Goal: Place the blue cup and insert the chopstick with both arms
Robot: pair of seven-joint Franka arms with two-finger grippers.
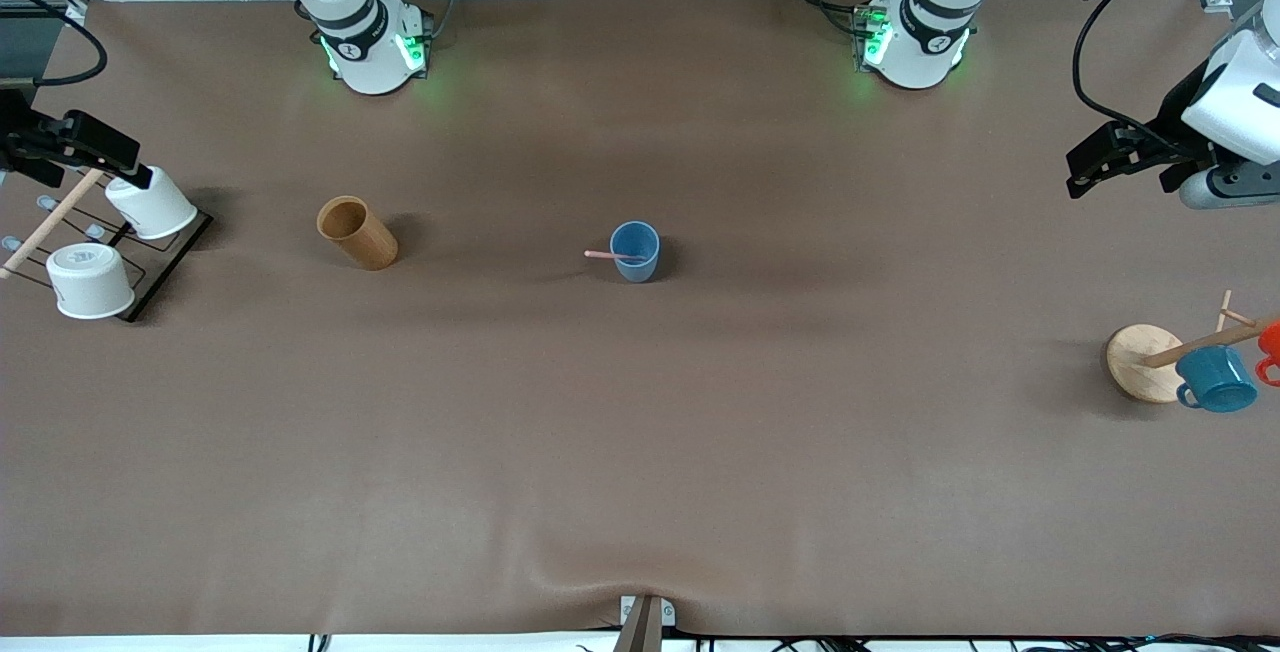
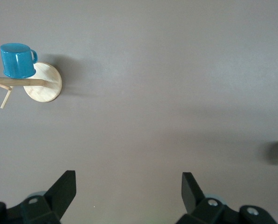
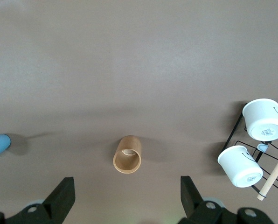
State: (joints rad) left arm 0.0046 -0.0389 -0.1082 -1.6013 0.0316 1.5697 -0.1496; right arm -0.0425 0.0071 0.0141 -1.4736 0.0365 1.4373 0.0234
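Near the middle of the bench (image 1: 640, 452) the blue cup (image 1: 635, 251) is seen standing upright, and the chopstick (image 1: 612, 256) is lodged in it, leaning so that its pink free end sticks out over the rim toward the right arm's end of the bench. Only a sliver of the cup is caught at the edge of each wrist view.

The brown cylinder (image 1: 357, 232) is set apart from the cup, toward the right arm's end, tilted in the front view with its open mouth showing (in the right wrist view (image 3: 127, 154) its hollow is looked into directly).

The right claw (image 3: 125, 198) is held up in the air over the right arm's end of the bench, above the black wire rack (image 1: 150, 257) on which two white cups (image 1: 92, 280) are turned upside down; a pale wooden rod (image 1: 50, 224) slants beside them. Its fingers are spread wide and nothing is held between them.

The left claw (image 2: 128, 193) is likewise raised — over the left arm's end of the bench — with its fingers wide apart and empty. Nearer to the front camera than that claw, a round wooden base (image 1: 1145, 362) carries a leaning rod, on which a teal mug (image 1: 1215, 379) and a red mug (image 1: 1270, 352) are hung.
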